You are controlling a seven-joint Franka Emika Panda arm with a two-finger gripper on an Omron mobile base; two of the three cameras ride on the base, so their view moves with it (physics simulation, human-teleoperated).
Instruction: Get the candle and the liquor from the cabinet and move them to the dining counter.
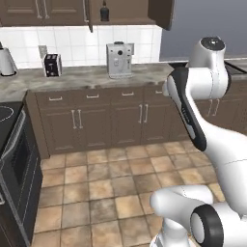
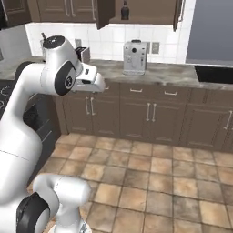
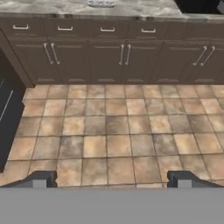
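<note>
A long marble surface (image 1: 82,77) runs along a white-tiled wall, set on brown lower units with short silver handles, and the floor (image 1: 111,183) is tan and beige stone tile. On the surface stand a silver coffee machine (image 1: 119,59), a small dark toaster (image 1: 52,65) to its left, and a pale kettle (image 1: 6,61) at the far left edge of the left base view; a black oven (image 1: 14,164) sits at the left of the room. Above, the dark brown wall cabinet (image 1: 58,10) has its doors swung open, and the liquor (image 1: 104,11) stands inside it on the shelf, directly above the coffee machine. The candle cannot be made out in the cabinet. No writing or brand mark is legible on any appliance. The end effector (image 3: 111,178) hangs well above the floor, facing the lower units, its two fingers spread wide apart with nothing between them.
</note>
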